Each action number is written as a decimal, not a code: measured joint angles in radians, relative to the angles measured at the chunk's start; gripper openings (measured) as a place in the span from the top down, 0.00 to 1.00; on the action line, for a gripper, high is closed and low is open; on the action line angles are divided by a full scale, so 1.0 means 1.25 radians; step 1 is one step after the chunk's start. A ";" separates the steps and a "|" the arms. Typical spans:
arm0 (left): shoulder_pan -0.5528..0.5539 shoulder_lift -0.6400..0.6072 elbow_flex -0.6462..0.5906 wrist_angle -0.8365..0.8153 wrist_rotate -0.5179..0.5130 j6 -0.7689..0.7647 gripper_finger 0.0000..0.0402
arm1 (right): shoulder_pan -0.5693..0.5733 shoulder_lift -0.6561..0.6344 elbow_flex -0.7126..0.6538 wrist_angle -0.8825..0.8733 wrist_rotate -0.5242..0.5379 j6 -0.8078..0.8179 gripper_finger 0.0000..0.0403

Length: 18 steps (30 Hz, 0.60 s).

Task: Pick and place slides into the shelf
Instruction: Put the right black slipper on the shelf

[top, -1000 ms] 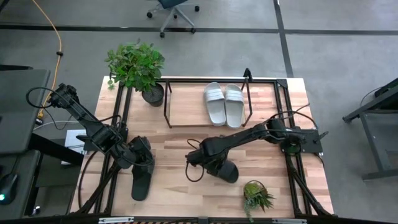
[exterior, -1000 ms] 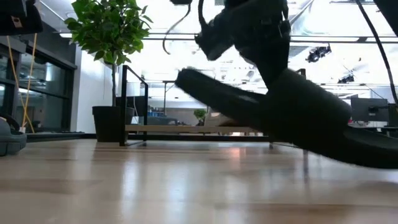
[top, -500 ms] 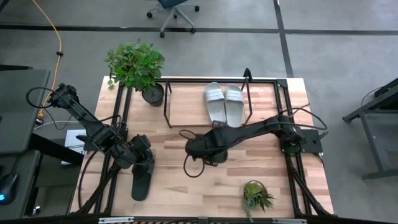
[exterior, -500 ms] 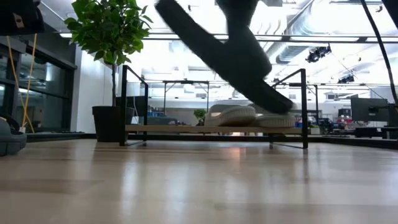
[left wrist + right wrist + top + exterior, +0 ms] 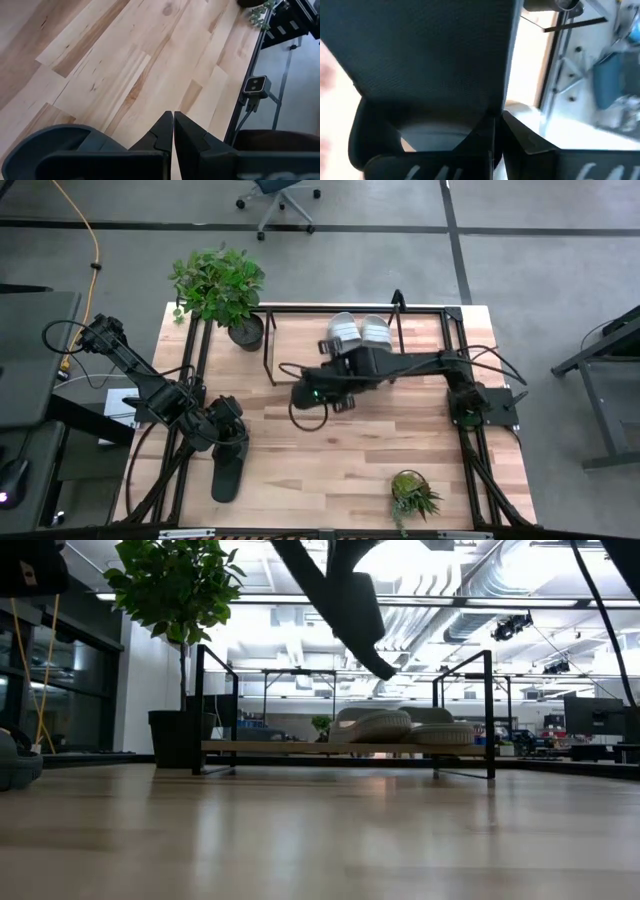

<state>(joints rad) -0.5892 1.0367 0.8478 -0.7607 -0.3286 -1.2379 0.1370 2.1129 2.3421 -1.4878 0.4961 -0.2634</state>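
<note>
One black slide lies flat on the table's near left, and my left gripper sits shut at its far end; the left wrist view shows the slide beside the shut fingers. My right gripper is shut on the second black slide, held high in front of the shelf. Two light grey slides rest side by side on the right part of the shelf's wood board, partly hidden by the right arm. My left gripper: I cannot tell whether its shut fingers touch the slide beside them. My right gripper holds the black slide by its wide strap, which fills the wrist view right ahead of the shut fingers. The slide is lifted clear and tilted, with one end hanging lowest.
A large potted plant stands at the far left corner next to the shelf. A small plant stands near the near edge on the right. The left part of the shelf board is bare wood, as is the table's middle.
My right gripper has carried the black slide up from just above the table and toward the far edge, to the front of the shelf. The slide has risen high in the low view and stayed tilted. The left arm and its slide have kept still.
</note>
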 joint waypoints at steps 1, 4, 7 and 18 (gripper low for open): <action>0.000 0.000 0.000 0.001 0.000 -0.001 0.99 | -0.012 0.001 0.000 0.002 0.006 -0.045 1.00; 0.000 0.000 0.000 0.000 -0.001 -0.008 0.99 | -0.054 0.003 0.000 0.044 -0.001 -0.165 1.00; 0.000 0.000 0.000 0.000 -0.004 -0.024 0.99 | -0.095 0.009 -0.001 0.104 -0.010 -0.268 1.00; 0.000 0.000 0.000 0.000 -0.004 -0.043 0.99 | -0.146 0.040 -0.001 0.285 -0.042 -0.734 1.00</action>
<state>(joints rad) -0.5892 1.0367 0.8478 -0.7601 -0.3336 -1.2922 -0.0454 2.1624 2.3413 -1.1320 0.4433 -1.1815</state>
